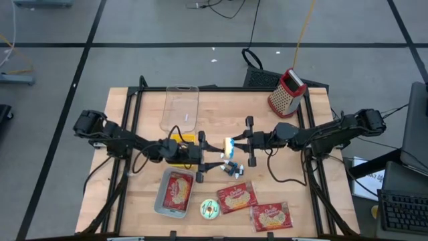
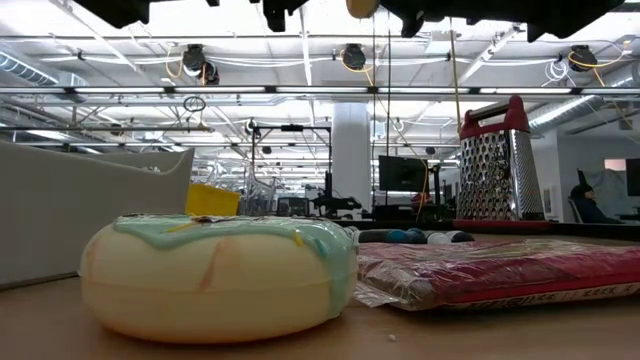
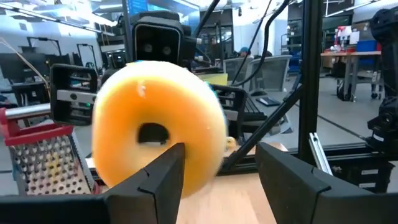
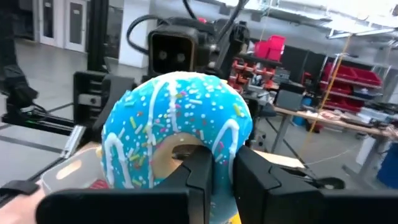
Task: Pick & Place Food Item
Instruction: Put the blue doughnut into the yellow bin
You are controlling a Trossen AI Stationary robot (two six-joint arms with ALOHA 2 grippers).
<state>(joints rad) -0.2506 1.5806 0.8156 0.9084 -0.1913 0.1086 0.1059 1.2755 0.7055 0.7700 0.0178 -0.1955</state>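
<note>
In the high view, at the frame centre, the right gripper [image 1: 235,142] pinches the blue donut [image 1: 229,144]; the left gripper [image 1: 212,159] faces it, fingers spread. In the left wrist view, the donut [image 3: 158,127] sits just beyond the open fingers [image 3: 155,180], so centre them before closing for the handover.

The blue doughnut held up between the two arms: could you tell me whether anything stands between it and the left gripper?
Nothing visible does. The right gripper is shut on the blue doughnut at mid-table, and the left gripper faces it with fingers open, the doughnut's orange underside right before them.
</note>
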